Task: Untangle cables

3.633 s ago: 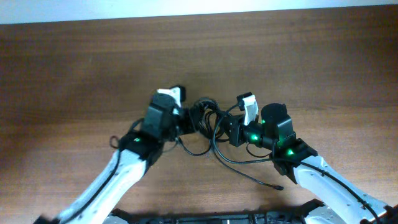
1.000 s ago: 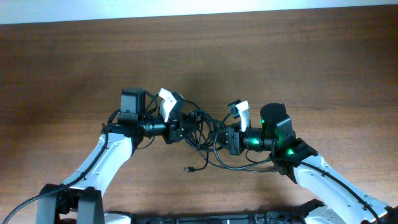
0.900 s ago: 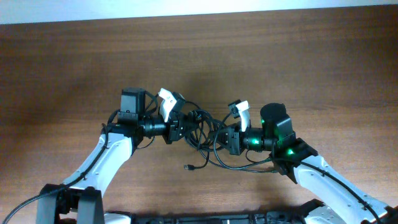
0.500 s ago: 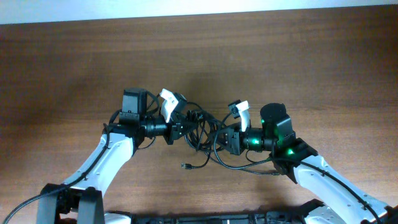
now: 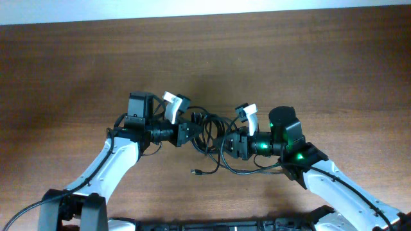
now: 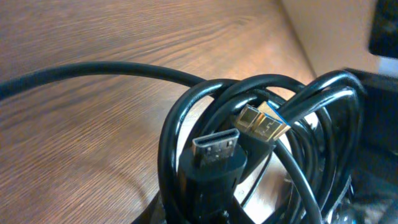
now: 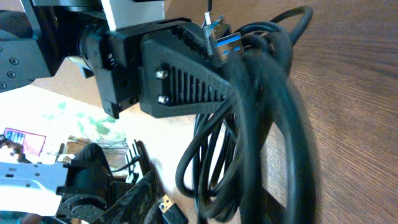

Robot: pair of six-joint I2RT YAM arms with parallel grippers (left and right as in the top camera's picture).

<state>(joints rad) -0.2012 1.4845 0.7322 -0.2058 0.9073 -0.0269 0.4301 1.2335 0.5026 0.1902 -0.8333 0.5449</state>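
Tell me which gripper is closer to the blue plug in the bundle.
Left. The blue plug sits right beside a finger of the left gripper; the right gripper is across the cables from it.

Open table [image 5: 308,70] around knotted cables [image 5: 210,126]

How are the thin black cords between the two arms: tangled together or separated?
Tangled. The thin black cords form one bunched coil, loops crossing around two plug ends; one loose end trails onto the wooden table.
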